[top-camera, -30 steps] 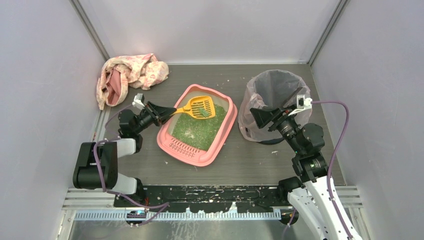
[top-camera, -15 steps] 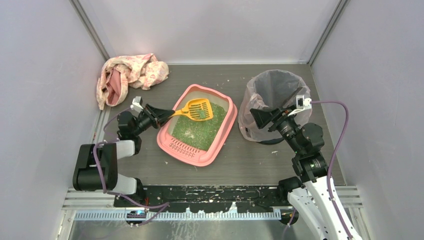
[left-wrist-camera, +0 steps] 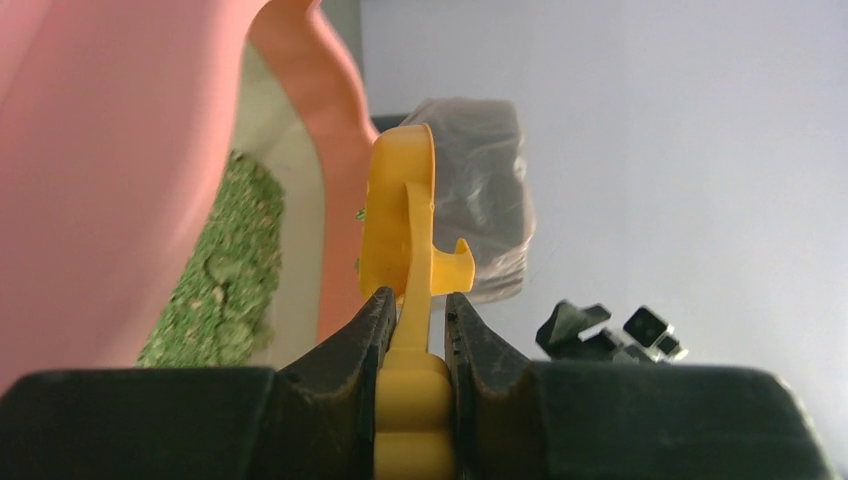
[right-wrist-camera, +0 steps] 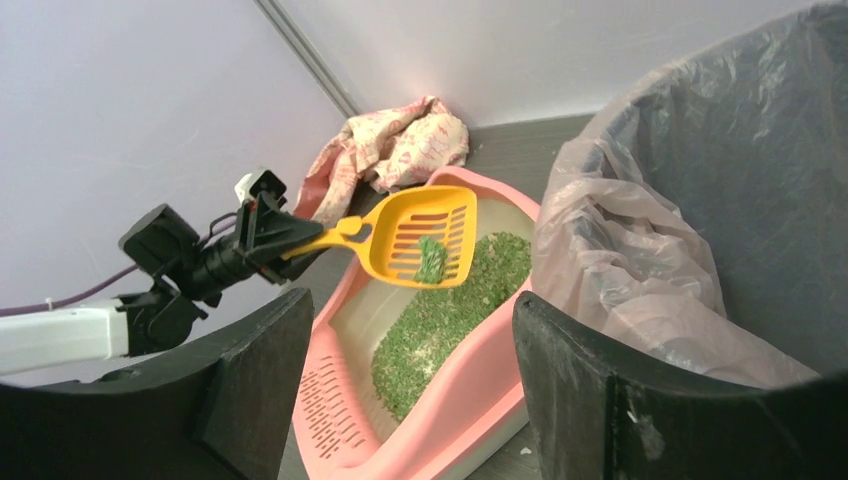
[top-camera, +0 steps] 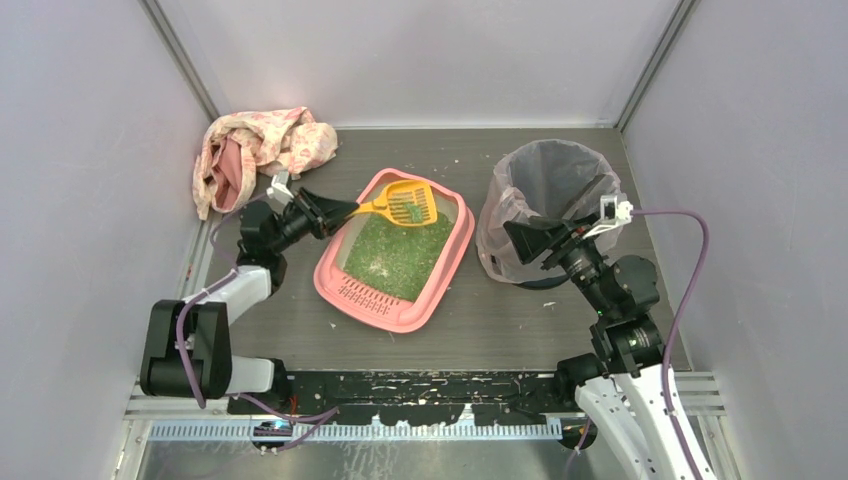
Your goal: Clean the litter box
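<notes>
Left gripper (top-camera: 340, 212) is clamping the handle of the yellow scoop (top-camera: 408, 205), holding it over the 12 o'clock end of the litter box (top-camera: 440, 290), which is sitting mid-table. Right gripper (top-camera: 512, 235), fingers apart, is hovering at 7 o'clock of the bin (top-camera: 520, 160).
</notes>
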Available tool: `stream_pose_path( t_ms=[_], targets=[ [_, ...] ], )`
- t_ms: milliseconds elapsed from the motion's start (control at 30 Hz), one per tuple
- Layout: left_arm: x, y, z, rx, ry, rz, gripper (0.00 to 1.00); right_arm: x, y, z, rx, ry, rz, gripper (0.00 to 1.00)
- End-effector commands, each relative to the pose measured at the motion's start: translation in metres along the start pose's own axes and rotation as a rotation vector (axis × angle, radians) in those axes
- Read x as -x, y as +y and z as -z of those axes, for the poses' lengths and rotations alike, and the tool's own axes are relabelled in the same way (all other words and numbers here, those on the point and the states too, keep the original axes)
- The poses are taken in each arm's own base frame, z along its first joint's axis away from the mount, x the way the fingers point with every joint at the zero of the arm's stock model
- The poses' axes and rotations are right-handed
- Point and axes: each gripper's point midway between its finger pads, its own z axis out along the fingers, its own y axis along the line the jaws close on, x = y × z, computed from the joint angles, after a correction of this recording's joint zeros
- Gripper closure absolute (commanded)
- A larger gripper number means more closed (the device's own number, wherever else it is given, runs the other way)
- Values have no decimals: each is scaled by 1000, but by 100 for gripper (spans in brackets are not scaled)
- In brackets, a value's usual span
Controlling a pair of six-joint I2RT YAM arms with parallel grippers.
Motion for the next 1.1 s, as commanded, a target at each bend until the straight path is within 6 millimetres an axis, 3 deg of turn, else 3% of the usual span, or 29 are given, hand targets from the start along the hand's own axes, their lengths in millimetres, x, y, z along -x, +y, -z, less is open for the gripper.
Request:
stream_pose_path(
  t_ms=[0, 167, 400, 667, 833, 1067],
  targets=[
    [25, -47, -8, -18, -69, -32, 100, 40, 32, 18, 65, -102, 37, 22],
    [47, -86, -20, -15, -117, -84, 100, 50, 39, 33, 59, -130, 45, 22],
    [56, -163, -55, -158, -76, -101, 100, 74, 57, 65, 48, -177, 86, 23],
    [9, -223, -122, -232, 51, -190, 100, 86, 60, 94, 8, -228, 125, 23],
    [-29, -235, -168, -212, 134, -300, 100, 85, 59, 101, -10, -226, 130, 22],
    [-75, -213, -221, -206, 279, -678, 100, 89, 58, 113, -35, -251, 152, 22]
  ],
)
